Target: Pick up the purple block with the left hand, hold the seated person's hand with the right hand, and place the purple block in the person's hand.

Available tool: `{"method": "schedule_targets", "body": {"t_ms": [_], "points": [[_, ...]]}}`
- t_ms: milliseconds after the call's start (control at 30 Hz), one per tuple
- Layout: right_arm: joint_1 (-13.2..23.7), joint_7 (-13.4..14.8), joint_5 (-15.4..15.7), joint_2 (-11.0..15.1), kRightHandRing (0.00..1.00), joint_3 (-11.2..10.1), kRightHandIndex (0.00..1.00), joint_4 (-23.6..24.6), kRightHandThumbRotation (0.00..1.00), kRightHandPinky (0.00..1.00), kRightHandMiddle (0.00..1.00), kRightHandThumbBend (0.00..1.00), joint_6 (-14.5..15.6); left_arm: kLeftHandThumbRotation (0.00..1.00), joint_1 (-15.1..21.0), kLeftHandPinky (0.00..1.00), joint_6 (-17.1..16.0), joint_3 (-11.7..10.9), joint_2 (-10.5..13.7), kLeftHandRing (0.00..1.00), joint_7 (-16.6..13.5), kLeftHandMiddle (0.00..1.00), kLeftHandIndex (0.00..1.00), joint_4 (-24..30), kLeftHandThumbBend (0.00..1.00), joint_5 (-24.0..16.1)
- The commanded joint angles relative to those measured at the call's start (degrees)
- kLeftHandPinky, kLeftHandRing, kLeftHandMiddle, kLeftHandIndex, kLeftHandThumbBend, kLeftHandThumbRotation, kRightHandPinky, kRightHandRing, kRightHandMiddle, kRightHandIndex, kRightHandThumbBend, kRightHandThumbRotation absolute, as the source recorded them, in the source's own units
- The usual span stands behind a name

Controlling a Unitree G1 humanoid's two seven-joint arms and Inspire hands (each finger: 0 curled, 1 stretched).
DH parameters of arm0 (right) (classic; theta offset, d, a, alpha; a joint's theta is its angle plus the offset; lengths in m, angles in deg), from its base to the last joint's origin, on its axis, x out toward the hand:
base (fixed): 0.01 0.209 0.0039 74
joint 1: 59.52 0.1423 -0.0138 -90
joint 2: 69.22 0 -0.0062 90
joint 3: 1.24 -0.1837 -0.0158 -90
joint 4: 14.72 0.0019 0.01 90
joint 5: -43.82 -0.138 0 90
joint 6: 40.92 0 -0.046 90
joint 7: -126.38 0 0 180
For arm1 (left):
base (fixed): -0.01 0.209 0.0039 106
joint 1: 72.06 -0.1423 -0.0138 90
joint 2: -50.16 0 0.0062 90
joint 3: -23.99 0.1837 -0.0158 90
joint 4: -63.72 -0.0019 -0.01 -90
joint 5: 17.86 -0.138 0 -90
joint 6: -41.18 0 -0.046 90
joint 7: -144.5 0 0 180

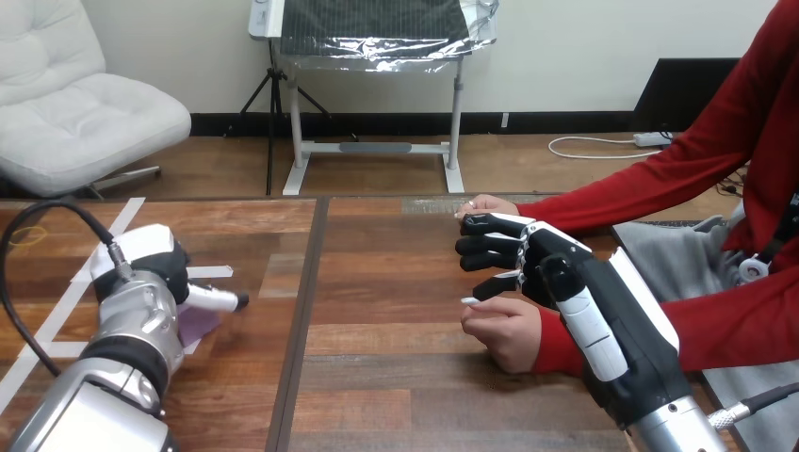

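Note:
The purple block (200, 327) lies on the table (377, 377) at the left, mostly hidden under my left hand (155, 273), which sits right over it. My right hand (551, 273) reaches in from the right, open, its fingers (490, 247) relaxed and pointing left. It is between the person's two hands in the picture. The person's nearer hand (504, 331) is loosely closed on the table just below my lowest finger in the picture; whether the two are touching, I cannot tell. The person's farther hand (485, 205) rests on the table just behind my fingers in the picture.
White tape strips (66, 301) mark the table at the left. A dark seam (303, 311) runs front to back between the two tabletops. The person's red-sleeved arms (660, 188) come in from the right.

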Motion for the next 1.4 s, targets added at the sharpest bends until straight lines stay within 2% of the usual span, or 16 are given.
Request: {"method": "schedule_targets", "body": {"t_ms": [0,233,800,1100,1367], "points": [[3.53,0.47,-1.06,-0.33,0.72,-0.80,0.75,0.97,1.00,0.60,0.74,0.83,-0.74,0.55,5.13,0.93,0.03,1.51,0.68,0.90,1.20,0.88,0.87,2.19,0.85,-1.52],[3.43,0.42,-1.01,-0.19,0.72,-0.80,0.75,1.17,1.00,0.60,0.74,0.84,-0.50,0.53,5.11,0.93,-0.20,1.65,0.76,0.90,2.12,0.89,0.88,2.30,0.86,-1.68],[3.38,0.14,-1.30,-0.07,0.72,-0.77,0.76,1.32,1.00,0.61,0.74,0.83,-0.52,0.34,5.75,0.87,1.02,2.15,0.58,0.86,4.94,0.86,0.84,2.34,0.84,-2.00],[3.43,0.23,-1.17,-0.10,0.72,-0.77,0.76,1.25,1.00,0.61,0.74,0.84,-0.60,0.25,5.65,0.79,0.63,2.44,0.78,0.82,5.39,0.83,0.82,2.40,0.79,-2.54],[3.54,-0.04,-1.57,-0.08,0.72,-0.72,0.75,1.25,1.00,0.60,0.74,0.84,-0.46,0.15,5.41,0.67,0.85,2.15,0.73,0.78,4.54,0.81,0.82,2.63,0.67,-2.33]]}}
